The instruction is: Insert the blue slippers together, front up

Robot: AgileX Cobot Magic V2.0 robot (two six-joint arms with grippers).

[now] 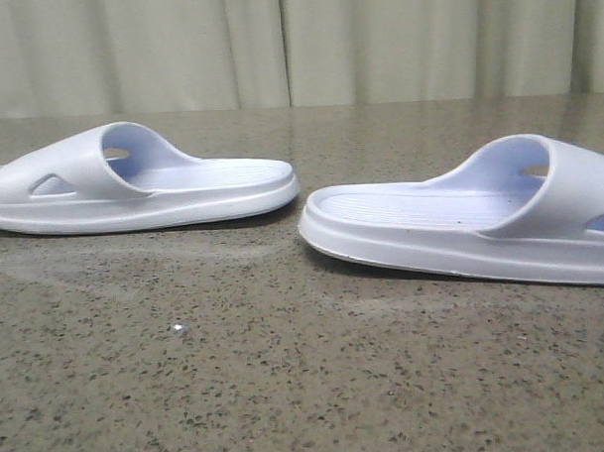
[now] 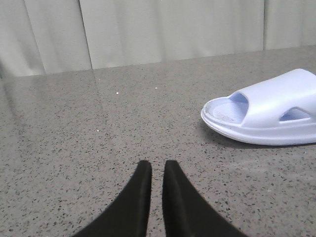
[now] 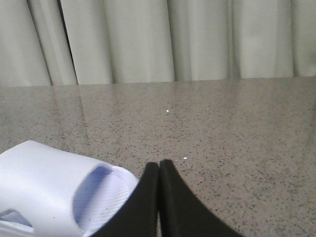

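Observation:
Two pale blue-white slippers lie sole-down on the speckled stone table (image 1: pixel 288 385), heels facing each other with a small gap between. The left slipper (image 1: pixel 142 187) has its strap toward the left; the right slipper (image 1: pixel 461 220) has its strap toward the right edge. Neither gripper shows in the front view. My left gripper (image 2: pixel 157 165) is empty, its fingers nearly together with a thin slit, low over bare table and apart from a slipper (image 2: pixel 266 116). My right gripper (image 3: pixel 159 164) is shut and empty, right beside a slipper (image 3: pixel 54 187), whose edge its fingers partly cover.
Pale curtains (image 1: pixel 276 48) hang behind the table's far edge. A small white speck (image 1: pixel 180 329) lies on the table in front of the slippers.

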